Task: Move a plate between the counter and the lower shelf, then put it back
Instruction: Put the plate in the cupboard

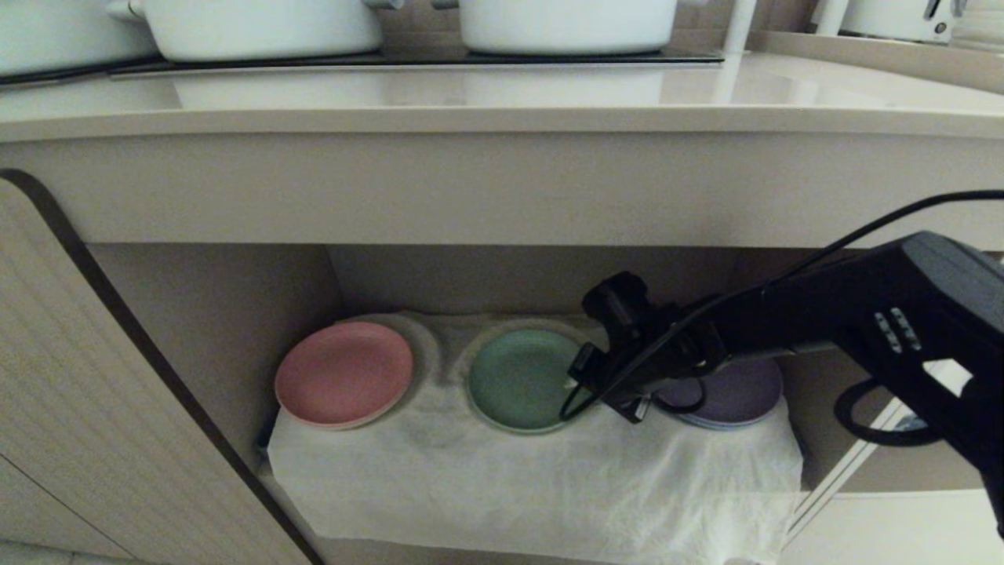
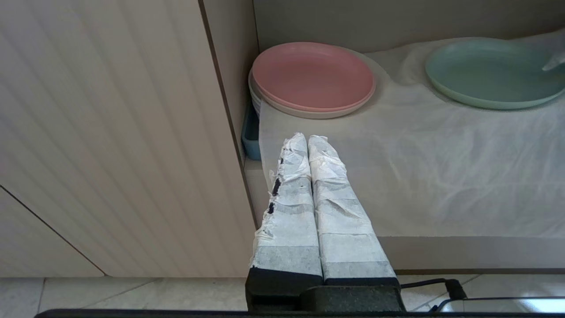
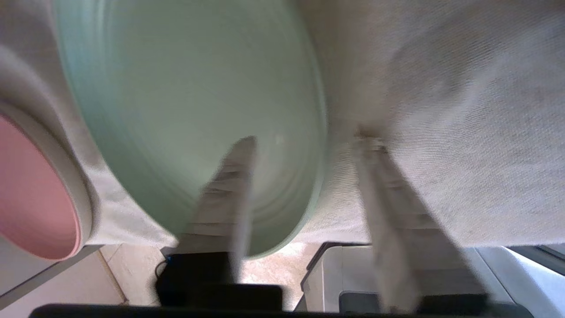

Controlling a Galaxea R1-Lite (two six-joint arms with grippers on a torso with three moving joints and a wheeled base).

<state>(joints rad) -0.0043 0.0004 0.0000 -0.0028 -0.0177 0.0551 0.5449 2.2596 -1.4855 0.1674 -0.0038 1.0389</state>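
Observation:
The mint-green plate [image 1: 518,380] [image 2: 490,73] [image 3: 185,110] lies flat on the white cloth of the lower shelf [image 1: 510,479], in the middle. My right arm reaches in from the right, and my right gripper [image 1: 572,388] [image 3: 309,141] is at the plate's right rim. It is open: one finger is over the plate's inside, the other outside over the cloth, and the rim passes between them untouched by either. My left gripper [image 2: 307,138] is shut and empty, parked low in front of the shelf's left end. The counter [image 1: 502,102] runs above the shelf.
A pink plate [image 1: 343,373] [image 2: 313,75] lies left of the green one and a purple plate [image 1: 733,392] right of it, partly behind my right arm. Two white pots [image 1: 259,27] stand on the black hob. An open cupboard door [image 1: 94,392] flanks the shelf's left.

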